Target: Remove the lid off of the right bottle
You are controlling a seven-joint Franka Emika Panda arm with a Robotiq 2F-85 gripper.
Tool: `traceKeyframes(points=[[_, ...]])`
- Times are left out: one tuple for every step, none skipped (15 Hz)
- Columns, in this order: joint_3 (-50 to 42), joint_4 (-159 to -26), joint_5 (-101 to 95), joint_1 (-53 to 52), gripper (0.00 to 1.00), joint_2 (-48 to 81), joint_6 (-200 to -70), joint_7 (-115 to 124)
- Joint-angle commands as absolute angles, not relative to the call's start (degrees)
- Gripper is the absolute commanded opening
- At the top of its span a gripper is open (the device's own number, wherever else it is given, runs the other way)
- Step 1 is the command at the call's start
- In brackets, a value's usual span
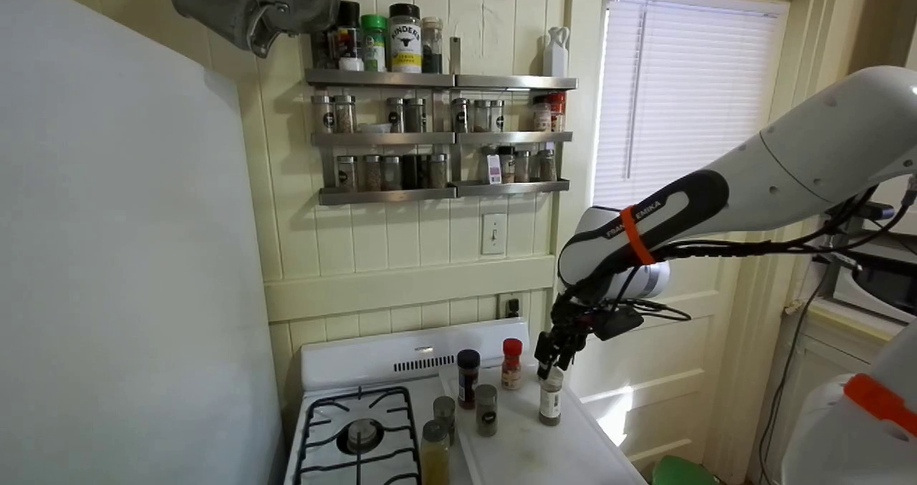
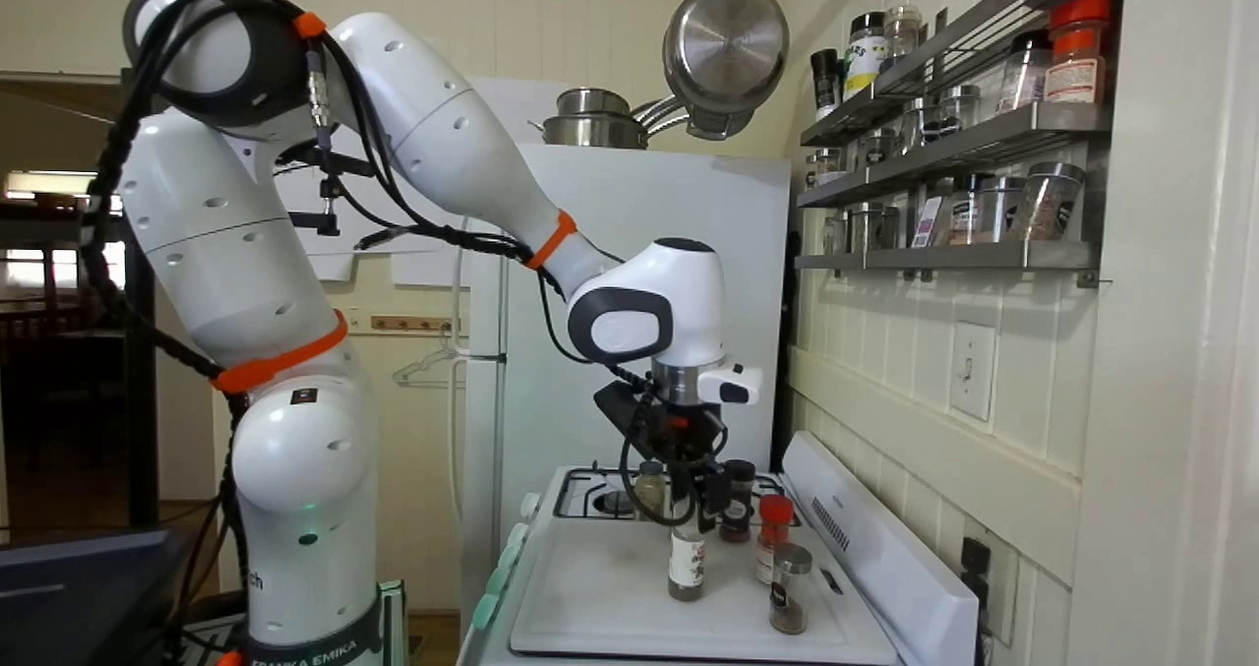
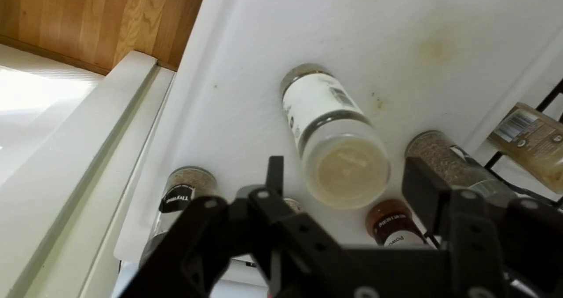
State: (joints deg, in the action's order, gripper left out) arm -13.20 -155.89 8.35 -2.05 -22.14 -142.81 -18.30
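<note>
The right bottle (image 1: 550,405) stands upright on the white stove cover, with a white label and clear body. It also shows in an exterior view (image 2: 686,566) and the wrist view (image 3: 323,102). Its round lid (image 3: 348,168) looks pale and translucent here, not dark. My gripper (image 1: 554,367) points down over the bottle's top and partly hides the lid in both exterior views. In the wrist view the gripper (image 3: 345,178) is open, one finger on each side of the lid with gaps on both sides. The fingertips reach down to about the level of the lid.
A red-capped bottle (image 1: 511,363), a taller dark-capped bottle (image 1: 468,377) and a grey-capped bottle (image 1: 486,411) stand close by. A Thyme bottle (image 2: 790,589) stands near the stove's back panel (image 2: 875,538). Burner grates (image 1: 358,428) lie beside the white cover (image 2: 590,597); shelves (image 1: 512,186) hang above.
</note>
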Motion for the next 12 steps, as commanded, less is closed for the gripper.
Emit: traceKeyframes(points=[[-12.1, -155.6, 9.4, -1.6, 0.79, -20.6, -144.2, -18.2], [-12.1, -155.6, 9.4, -1.6, 0.70, -20.5, -144.2, -18.3], [-12.1, -155.6, 9.4, -1.6, 0.67, -20.4, -144.2, -18.3], [-12.0, -155.5, 9.4, -1.6, 0.59, -20.4, -144.2, -18.3], [-11.9, -155.6, 9.2, -1.5, 0.48, -20.4, -144.2, -18.2], [-11.7, -155.6, 9.1, -1.4, 0.42, -20.4, -144.3, -18.0], [-11.7, -155.6, 9.1, -1.4, 0.38, -20.5, -144.3, -18.1], [-11.6, -155.5, 8.9, -1.4, 0.33, -20.6, -144.3, -18.0], [-11.5, -155.5, 8.9, -1.3, 0.33, -20.7, -144.3, -17.9], [-11.4, -155.6, 8.7, -1.2, 0.31, -20.8, -144.3, -17.7], [-11.3, -155.5, 8.7, -1.2, 0.31, -20.8, -144.3, -17.8], [-11.3, -155.5, 8.6, -1.1, 0.31, -20.9, -144.3, -17.7]])
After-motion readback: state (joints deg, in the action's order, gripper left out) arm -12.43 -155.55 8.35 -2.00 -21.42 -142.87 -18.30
